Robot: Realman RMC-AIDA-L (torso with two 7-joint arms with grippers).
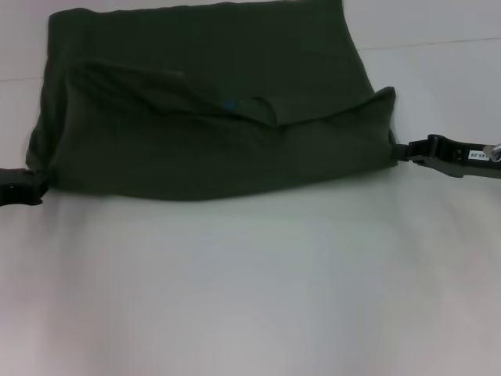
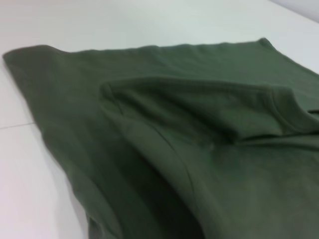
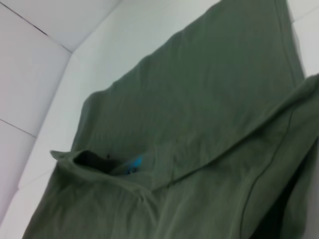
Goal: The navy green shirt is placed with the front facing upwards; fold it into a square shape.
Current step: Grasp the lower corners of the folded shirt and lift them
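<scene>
The navy green shirt lies partly folded across the far half of the white table, plain dark side up, with no letters showing. Its collar and small blue neck label sit near the middle, and the label also shows in the right wrist view. My left gripper is at the shirt's near left corner, shut on the cloth. My right gripper is at the near right corner, shut on the cloth, which rises slightly there. The left wrist view shows the shirt with a folded sleeve layer on top.
The white table stretches in front of the shirt toward me. A pale wall rises behind the table's far edge. No other objects are in view.
</scene>
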